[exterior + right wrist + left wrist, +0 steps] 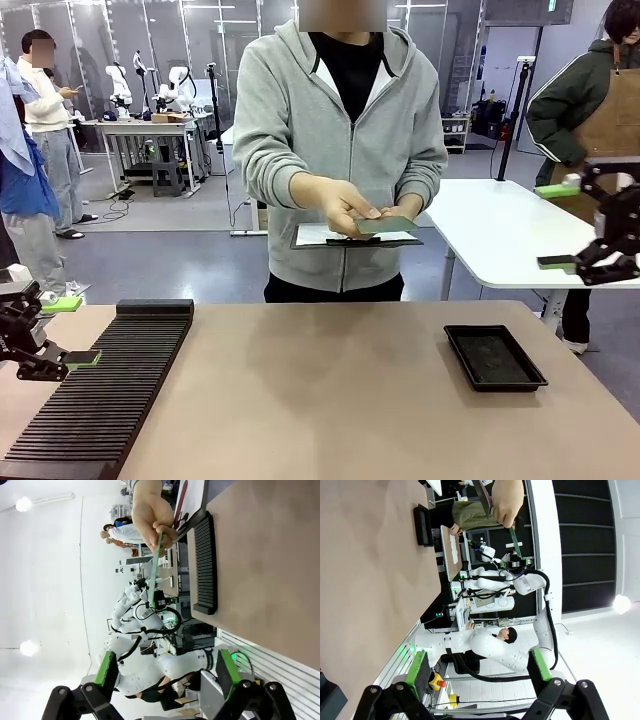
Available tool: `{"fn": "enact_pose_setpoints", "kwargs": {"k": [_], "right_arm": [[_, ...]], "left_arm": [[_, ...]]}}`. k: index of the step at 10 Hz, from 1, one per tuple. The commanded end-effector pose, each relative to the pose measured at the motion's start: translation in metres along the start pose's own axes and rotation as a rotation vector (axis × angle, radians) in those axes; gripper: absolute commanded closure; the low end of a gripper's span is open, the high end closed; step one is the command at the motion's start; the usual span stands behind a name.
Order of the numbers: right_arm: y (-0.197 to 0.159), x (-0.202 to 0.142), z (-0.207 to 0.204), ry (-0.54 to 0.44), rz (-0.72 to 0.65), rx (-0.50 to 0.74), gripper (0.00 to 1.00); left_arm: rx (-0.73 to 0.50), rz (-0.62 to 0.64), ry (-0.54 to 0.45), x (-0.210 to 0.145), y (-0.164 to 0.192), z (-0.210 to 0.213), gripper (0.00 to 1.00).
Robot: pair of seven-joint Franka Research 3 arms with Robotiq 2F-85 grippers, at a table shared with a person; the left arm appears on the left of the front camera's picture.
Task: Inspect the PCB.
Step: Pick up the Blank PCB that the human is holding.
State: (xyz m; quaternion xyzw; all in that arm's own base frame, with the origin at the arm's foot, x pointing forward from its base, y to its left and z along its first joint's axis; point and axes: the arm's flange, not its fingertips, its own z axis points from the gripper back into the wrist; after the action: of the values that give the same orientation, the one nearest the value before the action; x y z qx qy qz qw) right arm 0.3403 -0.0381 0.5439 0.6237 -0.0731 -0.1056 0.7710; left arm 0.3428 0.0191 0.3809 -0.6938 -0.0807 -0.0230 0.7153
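The person across the table holds the PCB (388,225), a thin grey-green board, flat in one hand (340,208) at waist height, over a dark clipboard with white paper (310,236). It appears edge-on in the left wrist view (514,544) and in the right wrist view (155,565). My left gripper (72,330) hovers open at the table's left edge, with nothing between its green pads (417,672). My right gripper (557,226) stands open off the table's right side, well above the surface, its pads (226,667) empty too.
A long black ribbed rack (100,390) lies along the left of the tan table (320,400). A shallow black tray (494,357) sits at the right. A white table (500,230) stands behind on the right, with another person beside it.
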Motion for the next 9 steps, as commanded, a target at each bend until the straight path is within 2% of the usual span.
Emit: {"fn": "enact_pose_setpoints", "kwargs": {"k": [1, 5, 9], "right_arm": [[0.015, 0.009, -0.031, -0.005, -0.083, -0.009, 0.00], [0.040, 0.005, -0.112, 0.066, -0.121, -0.023, 0.00], [0.041, 0.019, -0.161, 0.127, -0.178, -0.016, 0.00]], "left_arm": [[-0.001, -0.012, 0.001, -0.002, 0.001, -0.001, 0.00], [-0.001, -0.012, 0.001, -0.002, 0.001, -0.001, 0.00], [-0.001, -0.012, 0.001, -0.002, 0.001, -0.001, 0.00]]}}
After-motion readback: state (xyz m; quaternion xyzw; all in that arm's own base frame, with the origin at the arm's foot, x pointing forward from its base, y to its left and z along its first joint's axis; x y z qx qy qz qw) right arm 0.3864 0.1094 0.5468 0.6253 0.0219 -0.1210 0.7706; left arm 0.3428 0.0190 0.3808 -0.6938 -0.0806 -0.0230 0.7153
